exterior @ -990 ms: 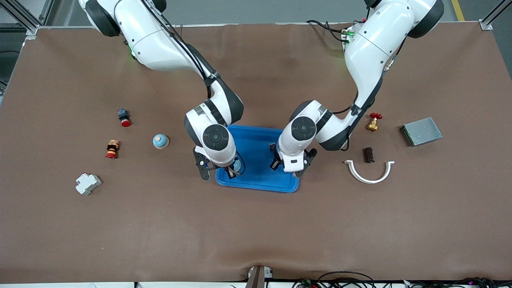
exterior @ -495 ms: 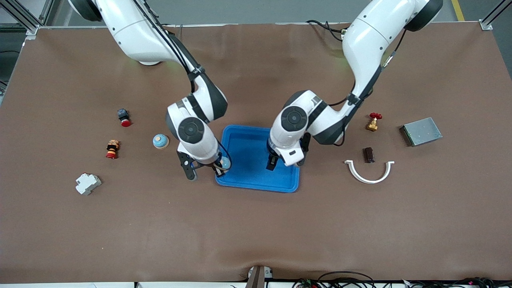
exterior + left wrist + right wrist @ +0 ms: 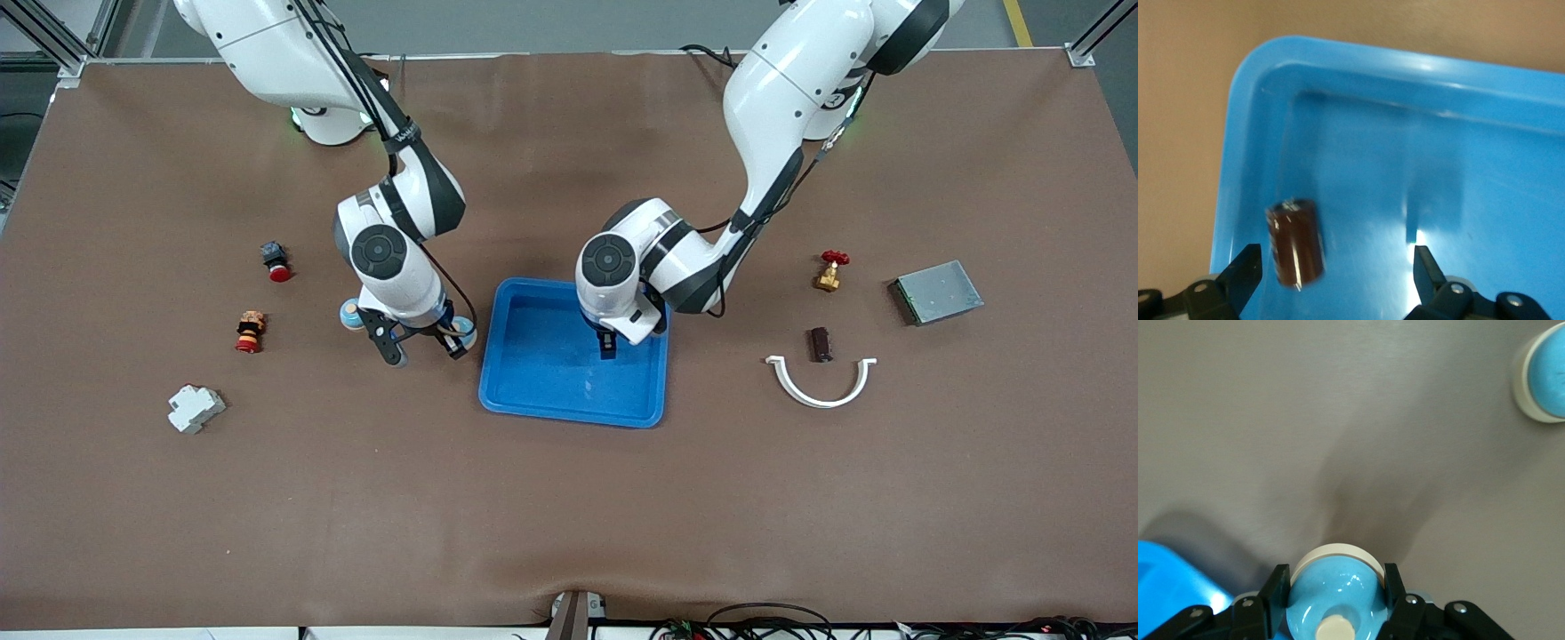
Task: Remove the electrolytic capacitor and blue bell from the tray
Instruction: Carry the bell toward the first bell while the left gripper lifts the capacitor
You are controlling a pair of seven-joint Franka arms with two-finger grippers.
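Note:
A brown capacitor (image 3: 1295,243) shows over the floor of the blue tray (image 3: 533,404) near one corner. It sits between the fingers of my open left gripper (image 3: 1337,257) and touches neither. In the front view that gripper (image 3: 607,342) hangs over the tray and hides the capacitor. My right gripper (image 3: 1335,580) is shut on a light-blue bell (image 3: 1338,600) with a cream base. It hangs (image 3: 422,342) over the brown table just beside the tray, toward the right arm's end. A second blue bell (image 3: 349,313) stands on the table, partly hidden by the right hand.
Toward the right arm's end lie a red push button (image 3: 276,262), a red-and-yellow button (image 3: 251,331) and a white breaker (image 3: 196,407). Toward the left arm's end are a red-handled valve (image 3: 831,269), a dark block (image 3: 819,344), a white arc (image 3: 822,382) and a grey box (image 3: 938,292).
My left gripper opened and moved over the capacitor in the tray. My right arm carried the bell off the tray's edge toward the right arm's end.

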